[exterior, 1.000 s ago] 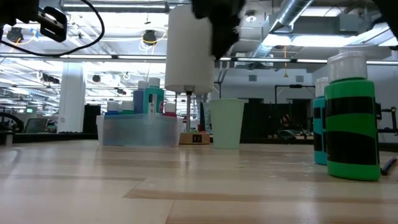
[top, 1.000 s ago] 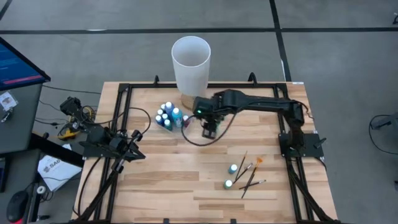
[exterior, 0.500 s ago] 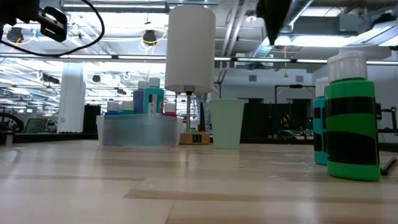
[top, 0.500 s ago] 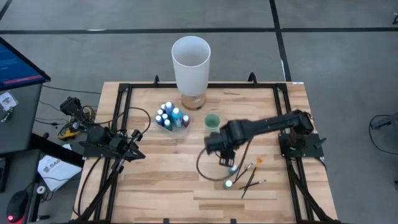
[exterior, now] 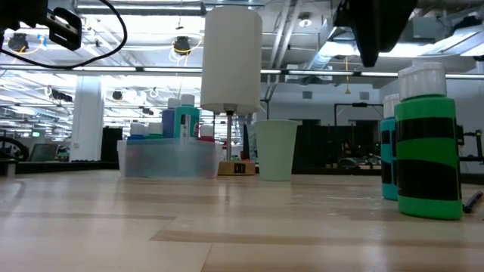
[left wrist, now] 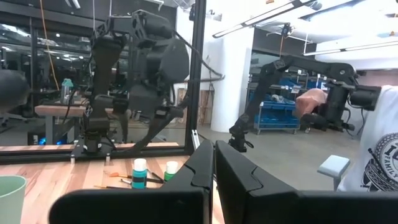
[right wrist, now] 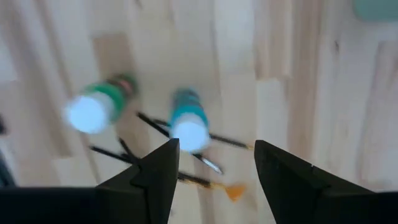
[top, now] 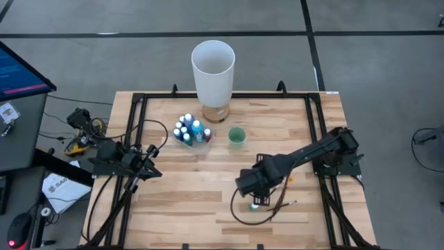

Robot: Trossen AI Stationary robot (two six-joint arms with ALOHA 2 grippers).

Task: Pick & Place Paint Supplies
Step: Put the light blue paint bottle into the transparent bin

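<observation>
Two loose white-capped paint bottles stand upright on the table's near right part: a green one (right wrist: 93, 109) (exterior: 427, 147) and a teal one (right wrist: 189, 126) (exterior: 389, 151). Thin dark brushes (right wrist: 155, 127) lie beside them, one orange-tipped (right wrist: 234, 191). My right gripper (right wrist: 214, 149) (top: 255, 196) hangs open above the bottles, pointing down, with the teal bottle just off its finger line. Several more bottles stand in a clear tray (top: 191, 130) (exterior: 170, 155). My left gripper (left wrist: 214, 168) is shut and parked at the table's left edge (top: 135, 163).
A tall white cylinder (top: 213, 68) stands at the far middle, with a small green cup (top: 236, 136) to the right of the tray. Black frame rails (top: 316, 149) run along both sides. A person (left wrist: 379, 143) shows beyond the table's right side in the left wrist view.
My right gripper has swept from beside the tray, past the green cup, toward the table's near right, and now hangs over the two loose bottles and the brushes. The bottles, brushes and tray have stayed where they were.
</observation>
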